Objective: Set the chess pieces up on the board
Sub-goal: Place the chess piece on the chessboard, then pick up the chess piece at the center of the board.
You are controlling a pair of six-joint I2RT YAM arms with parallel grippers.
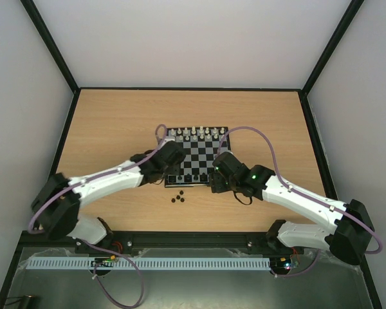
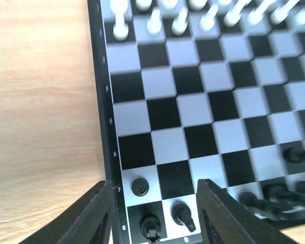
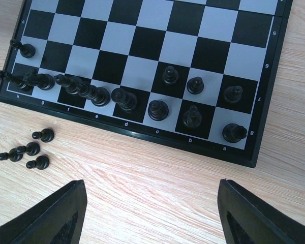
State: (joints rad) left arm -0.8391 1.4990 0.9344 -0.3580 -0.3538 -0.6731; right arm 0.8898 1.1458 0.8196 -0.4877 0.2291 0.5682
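Left gripper point(image 2: 152, 183) is spread clear of a pawn point(image 2: 140, 186) seated on the board point(image 2: 104, 101); right gripper point(image 3: 151, 183) is held open, presumably for loose chess pieces point(image 3: 33, 149).

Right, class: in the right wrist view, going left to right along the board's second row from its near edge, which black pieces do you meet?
h-file pawn → four empty squares → c-file pawn → b-file pawn → a-file pawn

Left gripper point(image 2: 155, 195) is seen spread over the board point(image 2: 193, 109) corner. One black pawn point(image 2: 140, 187) is framed between its fingers, untouched. White pieces point(image 2: 180, 21) are lined up opposite.
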